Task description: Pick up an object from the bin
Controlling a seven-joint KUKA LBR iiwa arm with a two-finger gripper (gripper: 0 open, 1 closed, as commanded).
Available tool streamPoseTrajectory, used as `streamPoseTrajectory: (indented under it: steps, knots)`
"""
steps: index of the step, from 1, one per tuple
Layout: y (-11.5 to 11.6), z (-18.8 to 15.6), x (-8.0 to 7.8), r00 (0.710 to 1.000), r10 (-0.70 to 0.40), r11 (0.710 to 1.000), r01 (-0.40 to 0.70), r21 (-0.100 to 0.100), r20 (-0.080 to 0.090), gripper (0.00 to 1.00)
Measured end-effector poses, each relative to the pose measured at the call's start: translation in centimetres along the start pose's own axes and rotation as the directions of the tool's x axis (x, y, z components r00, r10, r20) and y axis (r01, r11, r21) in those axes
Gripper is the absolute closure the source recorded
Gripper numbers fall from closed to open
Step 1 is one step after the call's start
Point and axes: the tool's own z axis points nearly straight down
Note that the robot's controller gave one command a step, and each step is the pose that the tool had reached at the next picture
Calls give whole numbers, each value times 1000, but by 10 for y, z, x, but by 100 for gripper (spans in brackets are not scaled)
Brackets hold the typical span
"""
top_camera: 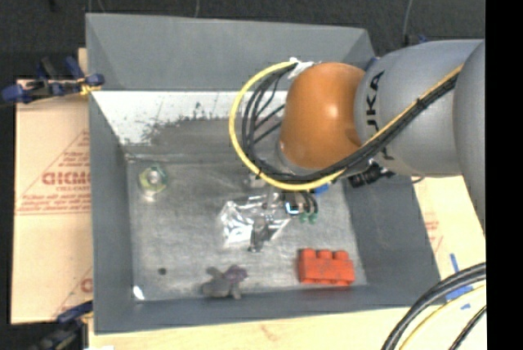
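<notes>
Gripper (265, 224), open or closed impossible to tell, hangs low over a crumpled silvery foil wrapper (237, 226) at the grey metal bin's (110, 258) centre; probably best to clamp the wrapper's bulk and lift straight, avoiding 1 orange-red plastic brick (325, 266) nearby.

So the grey KUKA arm (425, 107) comes in from the right and bends downward, with a rounded orange cover (323, 123) on the wrist and yellow and black cables (239, 123) looped beside it. The two-finger gripper (265, 222) hangs low under that cover, pointing down.
</notes>
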Motion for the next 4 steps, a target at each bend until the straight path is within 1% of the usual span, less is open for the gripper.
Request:
streamPoseTrajectory:
  steps: [1,2,3,4]
  knots:
    - [28,44,13,951,-311,951,311,0,3,0]
    - [-3,25,-39,889,-458,889,458,4,4,0]
    - [-7,74,-42,946,-324,946,324,0,-2,0]
    - [-7,71,-43,946,-323,946,323,0,1,100]
